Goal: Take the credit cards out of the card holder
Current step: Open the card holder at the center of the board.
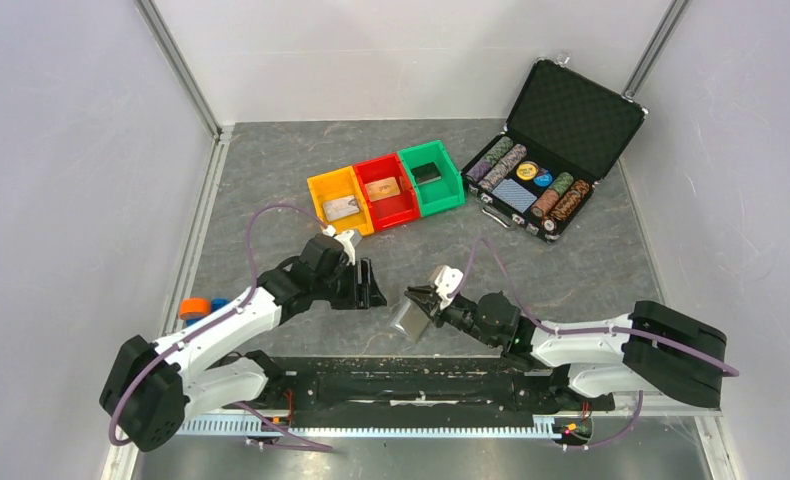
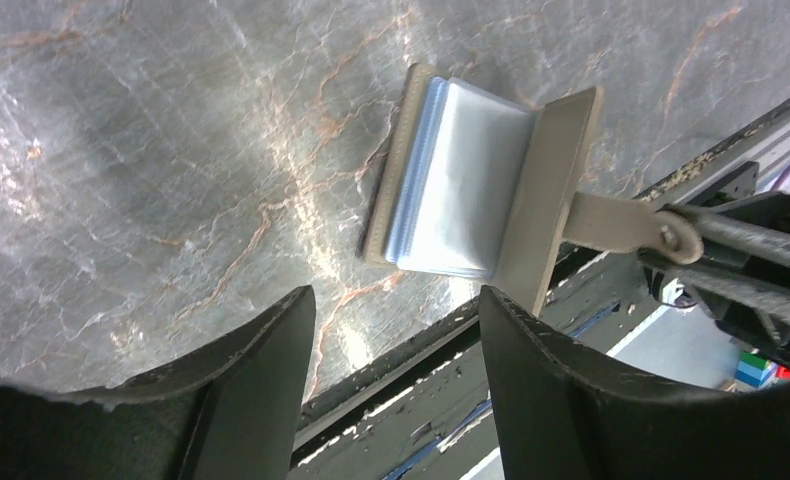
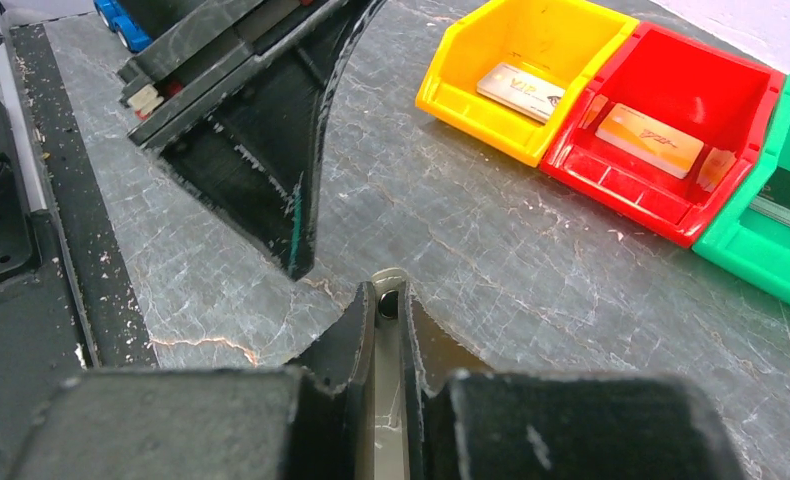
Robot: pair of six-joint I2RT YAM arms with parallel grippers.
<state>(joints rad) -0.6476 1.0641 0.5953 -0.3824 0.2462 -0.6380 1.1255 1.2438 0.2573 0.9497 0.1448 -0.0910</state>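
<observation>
The left tool [image 1: 369, 283] stands wide and empty, its fingers [image 2: 271, 350] pointing at the holder [image 2: 461, 190] just beside it. The holder is over the near middle of the surface [image 1: 271, 160], between the two tools, with its pale panels turned toward the left one. The right tool [image 1: 423, 303] is clamped narrow on the holder's grey flap. Farther back sit a yellow bin [image 1: 321, 195] with a silver card [image 1: 340, 208], a red bin [image 1: 396, 216] with an orange card [image 1: 382, 188], a green bin [image 1: 446, 195], and an open case [image 1: 571, 110] at far right.
</observation>
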